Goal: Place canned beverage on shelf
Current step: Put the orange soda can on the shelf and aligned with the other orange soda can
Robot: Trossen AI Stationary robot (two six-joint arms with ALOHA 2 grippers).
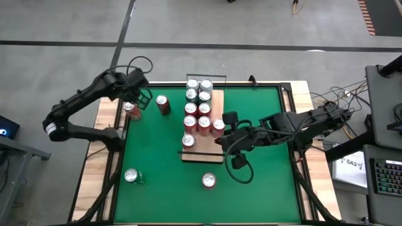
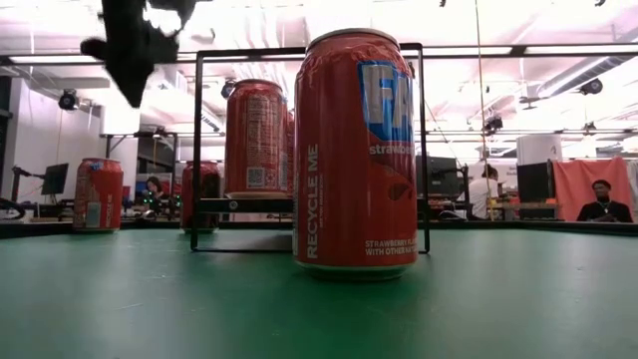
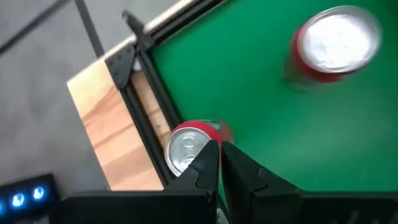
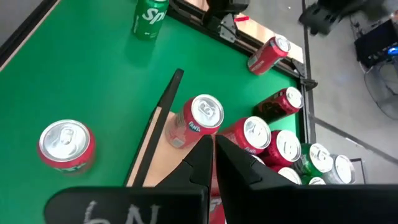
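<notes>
High: pale wood shelf [image 1: 202, 129] mid green mat [image 1: 264, 188], packed w/ round metal cans. Left gripper [image 1: 139, 97] shut, empty, over a red can [image 1: 131, 110] at mat edge. Right gripper [image 1: 221, 142] shut, empty, beside shelf.
Low: red can [image 2: 357, 150] reads "RECYCLE ME".
Right wrist: green can [image 4: 149, 17] marked "Sp".

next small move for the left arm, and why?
Probably open the left gripper and lower it around the red can at the mat's edge. Its fingers are shut well above that can's top, and the shelf has bare board left.
</notes>
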